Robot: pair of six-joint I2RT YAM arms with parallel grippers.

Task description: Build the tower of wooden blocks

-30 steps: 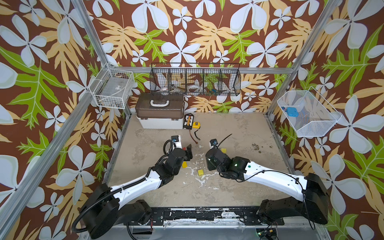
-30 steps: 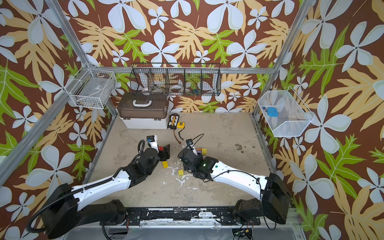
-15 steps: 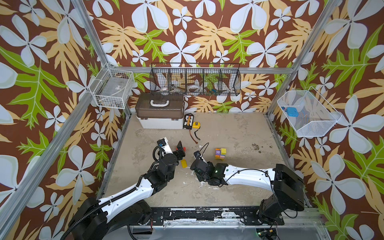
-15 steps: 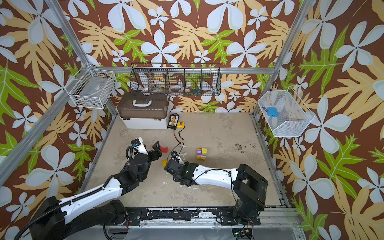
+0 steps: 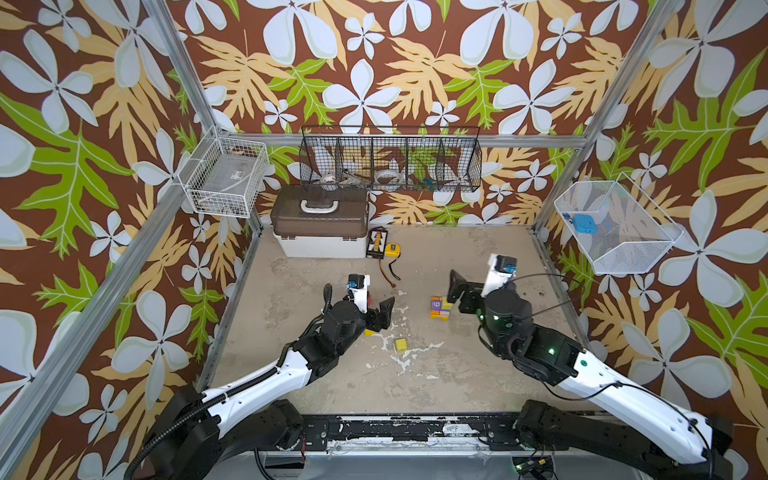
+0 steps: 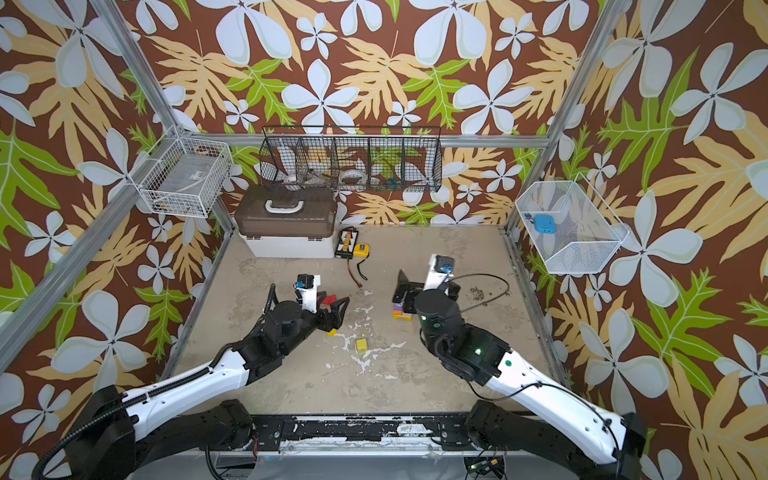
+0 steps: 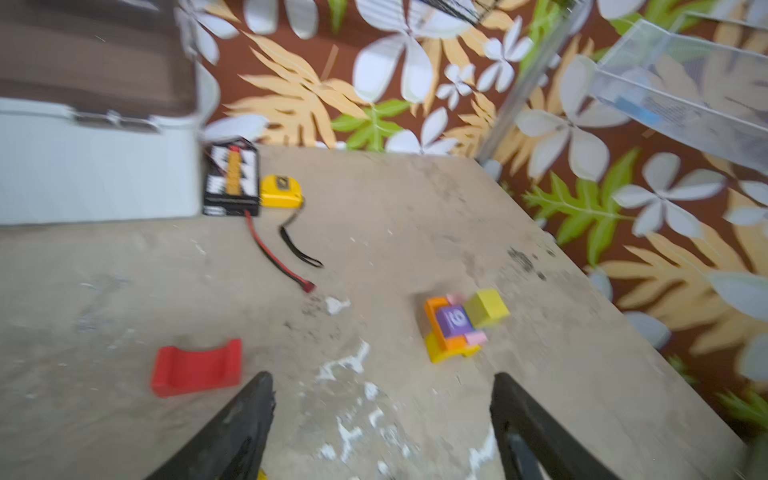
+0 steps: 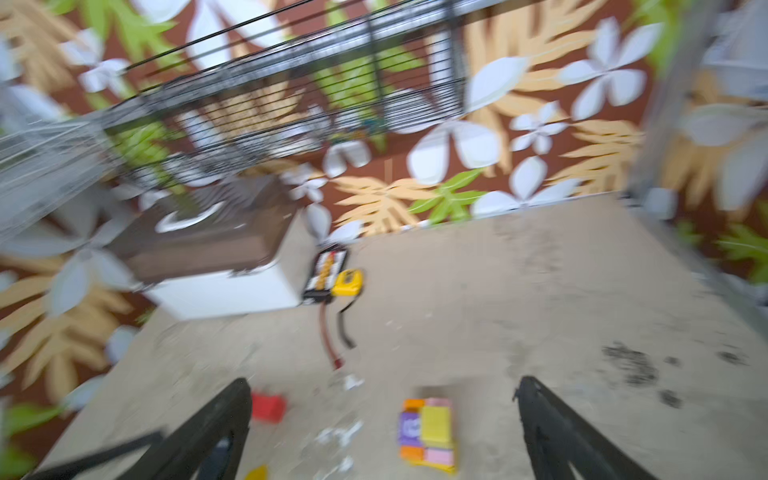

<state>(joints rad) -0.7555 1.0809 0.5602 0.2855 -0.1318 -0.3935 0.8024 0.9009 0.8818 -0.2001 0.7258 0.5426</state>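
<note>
The tower (image 5: 439,308) is a low stack right of centre: yellow base, orange and pink pieces, a purple "9" block and a yellow cube (image 7: 486,308) on top. My right gripper (image 8: 382,419) hangs open above it, and the stack (image 8: 428,432) shows between its fingers (image 5: 455,284). My left gripper (image 5: 376,308) is open and empty over the floor at centre left. A red arch (image 7: 195,368) lies just beside it, also seen in a top view as the arch (image 6: 330,298). A loose yellow cube (image 5: 400,345) sits in front, and another yellow block (image 5: 370,331) lies under the left wrist.
A brown-lidded white toolbox (image 5: 320,226) stands at the back left. Next to it are a black charger (image 5: 376,243), a yellow tape measure (image 5: 392,249) and loose cables (image 5: 388,272). Wire baskets (image 5: 390,160) hang on the walls. Patches of white flaking paint mark the floor.
My right arm swung from the middle of the floor back to the right, rose over the tower and opened wide. The left gripper shifted slightly to the right and stayed open.
</note>
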